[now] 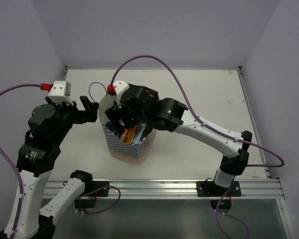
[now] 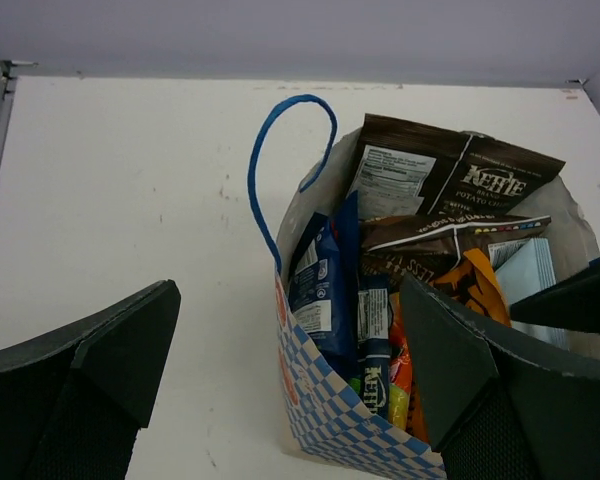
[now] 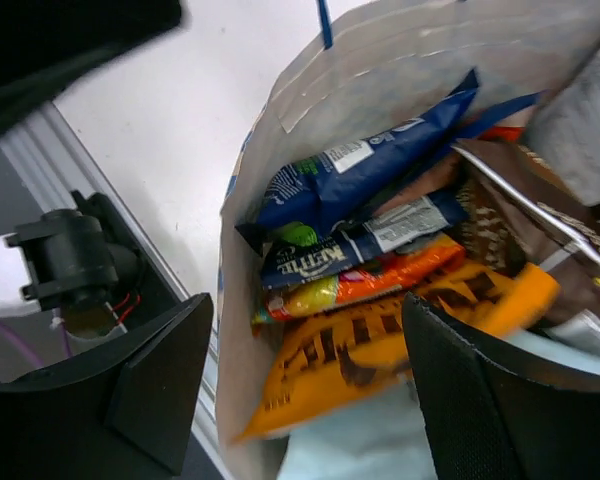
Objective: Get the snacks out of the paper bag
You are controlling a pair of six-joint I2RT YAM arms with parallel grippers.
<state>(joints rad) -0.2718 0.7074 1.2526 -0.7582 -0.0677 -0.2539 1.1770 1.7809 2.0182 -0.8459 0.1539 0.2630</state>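
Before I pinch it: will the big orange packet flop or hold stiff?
Probably floppy: the orange packet looks creased and bent. Likely slippery, as its film is glossy. It is wedged beside other packets, so it may tug the bag.

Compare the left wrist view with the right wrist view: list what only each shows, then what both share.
Only left wrist: the handle as a whole blue loop, and the far edge of the table. Only right wrist: the metal rail beside the table. Both: the paper bag, dark blue packets inside it, and an open pincer, the left pincer and right pincer respectively.
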